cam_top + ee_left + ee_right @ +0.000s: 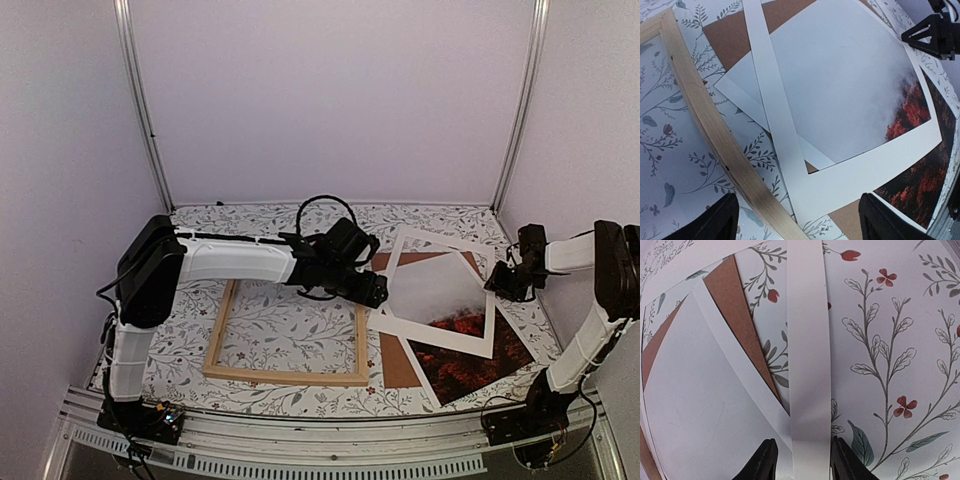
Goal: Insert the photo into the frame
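The light wooden frame (pixel 285 375) lies flat at the left-centre of the table, and one strip of it (pixel 715 140) crosses the left wrist view. The photo (pixel 440 290) lies right of it, misty grey above and red foliage (pixel 910 115) below, under a white mat (pixel 430 335). My left gripper (pixel 375 290) hovers open over the mat's corner (pixel 805 190), between frame and photo, holding nothing. My right gripper (pixel 505 280) is at the middle of the mat's right side. Its fingers (pixel 762 462) flank one mat strip (pixel 810 365) at its edges, and a grip does not show.
A brown backing board (pixel 400 362) lies under the photo and mat, sticking out at the front and the back. The floral table cover (pixel 290 325) shows inside the frame. White walls and metal posts close in the back and sides.
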### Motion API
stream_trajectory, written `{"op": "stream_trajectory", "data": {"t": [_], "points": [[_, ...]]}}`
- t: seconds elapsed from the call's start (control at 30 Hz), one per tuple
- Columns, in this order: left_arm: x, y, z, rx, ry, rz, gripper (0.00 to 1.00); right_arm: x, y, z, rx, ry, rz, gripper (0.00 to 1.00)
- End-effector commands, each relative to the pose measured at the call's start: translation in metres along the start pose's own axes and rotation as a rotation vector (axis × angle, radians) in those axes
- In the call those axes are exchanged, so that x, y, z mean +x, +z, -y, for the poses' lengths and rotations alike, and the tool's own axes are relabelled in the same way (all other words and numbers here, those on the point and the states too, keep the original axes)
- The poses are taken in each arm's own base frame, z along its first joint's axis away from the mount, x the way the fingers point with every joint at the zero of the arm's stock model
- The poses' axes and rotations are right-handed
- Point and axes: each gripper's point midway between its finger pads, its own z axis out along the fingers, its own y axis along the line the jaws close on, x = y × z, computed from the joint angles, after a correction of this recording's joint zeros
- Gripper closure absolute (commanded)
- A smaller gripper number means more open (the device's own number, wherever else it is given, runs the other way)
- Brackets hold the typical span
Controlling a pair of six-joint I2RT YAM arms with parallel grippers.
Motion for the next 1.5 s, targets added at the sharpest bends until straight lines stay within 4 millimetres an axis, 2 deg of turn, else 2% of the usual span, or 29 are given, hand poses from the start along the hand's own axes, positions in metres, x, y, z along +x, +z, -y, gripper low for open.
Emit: {"op": "stream_trajectory", "data": {"t": [0.0,0.27,0.47,0.97,1.47], "points": [[-0.010,-0.016,0.002,-0.008,0.019,0.034,0.15,0.009,-0.002,0.004,0.062,-0.014,-0.022,0.57],[-0.007,-0.017,0.001,-0.012,0.026,0.033,0.15,0.023,0.002,0.010,0.168,-0.042,-0.036,0.54],[-0.006,-0.019,-0.001,-0.016,0.029,0.032,0.14,0.019,-0.001,0.020,0.243,-0.047,-0.025,0.60],[-0.001,-0.020,-0.005,-0.022,0.026,0.026,0.14,0.022,0.007,0.023,0.266,-0.072,-0.062,0.70],[0.001,-0.021,-0.009,-0.034,0.028,0.022,0.14,-0.003,-0.011,0.008,0.234,-0.076,0.008,0.78]]}}
